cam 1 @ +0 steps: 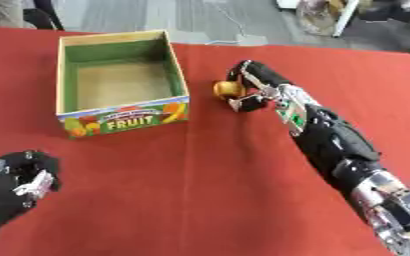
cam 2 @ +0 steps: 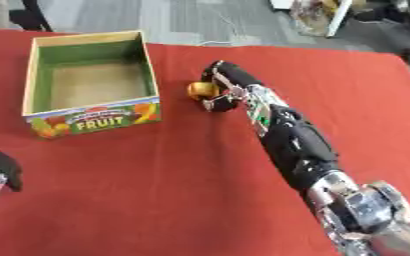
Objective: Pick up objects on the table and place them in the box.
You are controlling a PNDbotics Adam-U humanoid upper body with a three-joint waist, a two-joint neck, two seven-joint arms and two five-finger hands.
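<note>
A small yellow-orange round fruit (cam 1: 228,89) lies on the red table just right of the box (cam 1: 175,70). The box is an open cardboard one with green inner walls and "FRUIT" printed on its front; it looks empty inside. My right hand (cam 1: 252,85) reaches in from the lower right, its fingers curled round the fruit's right side, touching it. My left hand (cam 1: 23,177) hovers near the lower left corner, fingers curled, holding nothing.
The red tablecloth (cam 1: 200,175) covers the whole table. Beyond the far edge there is grey floor with a chair leg and a bag (cam 1: 318,15). My right forearm (cam 1: 331,140) lies across the table's right half.
</note>
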